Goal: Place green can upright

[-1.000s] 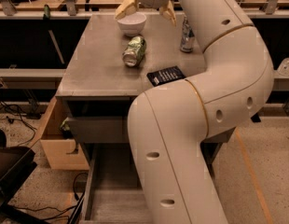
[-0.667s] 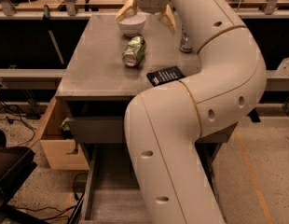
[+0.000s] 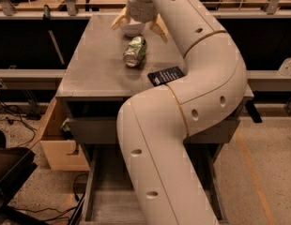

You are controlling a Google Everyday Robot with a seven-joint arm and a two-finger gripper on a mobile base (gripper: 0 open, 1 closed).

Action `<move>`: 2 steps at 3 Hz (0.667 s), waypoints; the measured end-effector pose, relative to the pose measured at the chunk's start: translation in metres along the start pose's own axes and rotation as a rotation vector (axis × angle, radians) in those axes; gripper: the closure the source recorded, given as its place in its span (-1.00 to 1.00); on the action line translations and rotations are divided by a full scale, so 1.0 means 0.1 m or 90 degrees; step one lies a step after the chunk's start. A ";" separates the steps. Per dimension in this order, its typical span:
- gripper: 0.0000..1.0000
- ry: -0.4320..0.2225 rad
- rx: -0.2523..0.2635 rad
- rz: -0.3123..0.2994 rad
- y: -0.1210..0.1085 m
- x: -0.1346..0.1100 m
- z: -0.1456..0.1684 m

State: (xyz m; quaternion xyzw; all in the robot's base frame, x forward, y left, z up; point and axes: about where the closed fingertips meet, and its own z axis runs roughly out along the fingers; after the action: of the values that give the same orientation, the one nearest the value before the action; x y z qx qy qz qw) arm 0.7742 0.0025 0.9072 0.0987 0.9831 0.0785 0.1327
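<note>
The green can (image 3: 135, 51) lies on its side on the grey table (image 3: 94, 69), its silver end facing the front. My gripper (image 3: 140, 26) hangs just behind and above the can, fingers spread wide open and empty, one fingertip (image 3: 118, 22) to the left and the other to the right. The gripper does not touch the can. The white bowl (image 3: 132, 29) sits behind the gripper and is mostly hidden by it.
A black flat packet (image 3: 165, 75) lies near the table's front right, beside my arm (image 3: 202, 78). My arm hides the table's right side. A cardboard box (image 3: 58, 139) sits under the table's left. A railing runs behind the table.
The gripper has moved forward and lower, closer to the can. The slim can at right is now hidden behind my arm. The green can has not moved.
</note>
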 end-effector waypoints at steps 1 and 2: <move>-1.00 0.028 0.008 -0.003 0.00 0.07 0.18; -1.00 0.055 0.019 0.020 -0.06 0.13 0.34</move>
State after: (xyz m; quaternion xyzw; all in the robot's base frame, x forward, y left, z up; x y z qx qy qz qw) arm 0.7698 0.0043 0.8707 0.1124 0.9873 0.0702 0.0871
